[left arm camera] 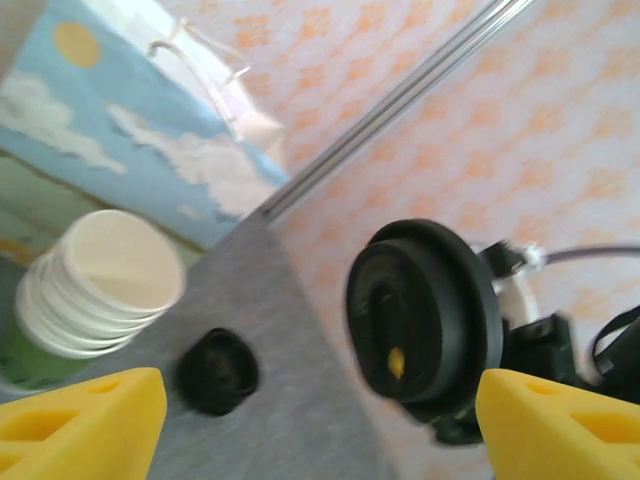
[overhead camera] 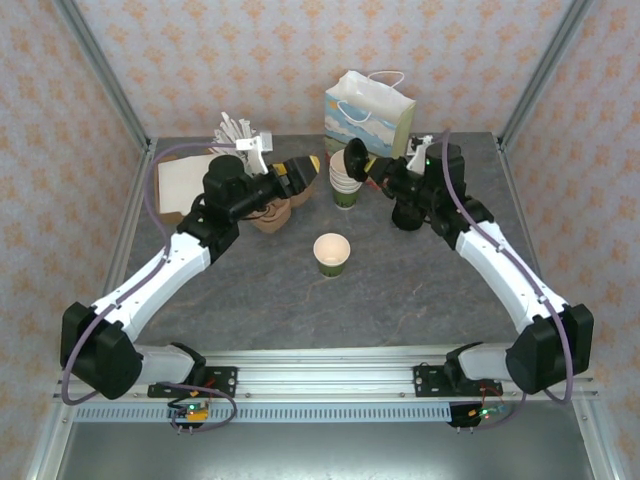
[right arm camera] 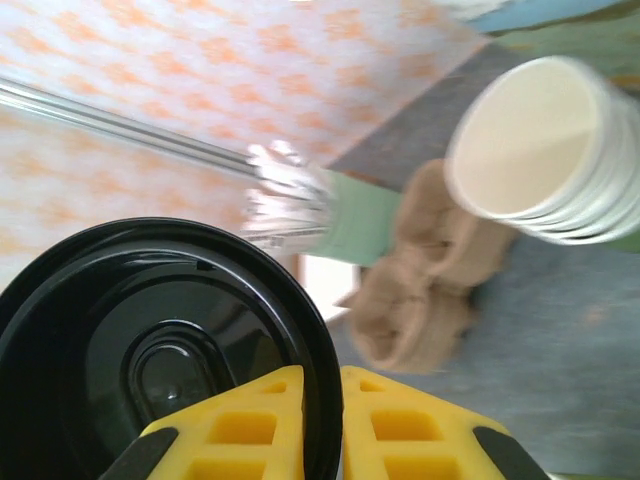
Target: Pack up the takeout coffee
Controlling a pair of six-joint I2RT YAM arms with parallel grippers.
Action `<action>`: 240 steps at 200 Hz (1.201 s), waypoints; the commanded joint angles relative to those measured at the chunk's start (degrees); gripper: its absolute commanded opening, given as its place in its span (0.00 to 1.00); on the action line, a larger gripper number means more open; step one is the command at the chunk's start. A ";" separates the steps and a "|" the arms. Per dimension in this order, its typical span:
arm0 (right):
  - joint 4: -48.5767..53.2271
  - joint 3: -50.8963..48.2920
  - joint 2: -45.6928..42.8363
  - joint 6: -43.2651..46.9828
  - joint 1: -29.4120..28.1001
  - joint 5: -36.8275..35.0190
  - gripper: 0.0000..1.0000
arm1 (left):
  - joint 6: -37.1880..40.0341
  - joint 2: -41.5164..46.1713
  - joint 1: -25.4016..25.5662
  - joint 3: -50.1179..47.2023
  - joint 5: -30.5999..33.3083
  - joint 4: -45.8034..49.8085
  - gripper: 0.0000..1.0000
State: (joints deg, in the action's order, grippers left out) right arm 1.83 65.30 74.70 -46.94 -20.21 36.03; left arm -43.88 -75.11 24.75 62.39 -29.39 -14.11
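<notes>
Because the right gripper (right arm camera: 322, 420) is clenched on the black lid (right arm camera: 160, 340) at its rim alone, the lid may twist or slip between the fingers and then seat crooked on the paper cup (overhead camera: 331, 252). The left gripper (left arm camera: 320, 425) is released and holds nothing. The cup stands upright and lidless on the table (overhead camera: 250, 290), below both grippers, well apart from them and toward the arm bases.

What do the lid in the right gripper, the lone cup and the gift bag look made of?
Black lid, pinched by the right gripper: moulded plastic, going by its glossy highlights. Lone cup: probably paper, matte cream inside with a green band. Gift bag: likely printed paper, with flat folded panels and cord handles.
</notes>
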 commanded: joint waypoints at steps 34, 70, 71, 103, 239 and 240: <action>-24.32 -2.80 0.54 -17.98 -3.83 -0.72 0.15 | -25.40 -3.39 0.21 2.24 -1.87 -20.39 0.89; -26.71 -1.93 1.99 -18.91 -4.97 -0.13 0.15 | -31.92 -7.41 0.69 4.55 -3.37 -26.16 0.93; -26.75 -1.89 2.06 -18.95 -5.04 -0.11 0.15 | -31.99 -7.46 0.71 4.61 -3.38 -26.20 0.93; -27.44 -1.32 3.03 -19.37 -5.41 0.60 0.15 | -32.05 -8.38 1.26 6.10 -3.82 -25.76 0.95; -28.75 -0.21 4.14 -20.17 -5.78 2.55 0.14 | -29.05 -9.68 1.86 8.80 -3.38 -16.03 0.95; -28.78 -0.19 4.14 -20.19 -5.75 2.51 0.14 | -29.06 -9.73 1.87 8.80 -3.43 -16.03 0.95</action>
State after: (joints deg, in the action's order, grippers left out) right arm -23.27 62.98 79.24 -66.46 -25.63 37.54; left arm -74.63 -85.03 25.89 69.45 -32.73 -31.90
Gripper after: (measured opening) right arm 0.143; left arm 0.946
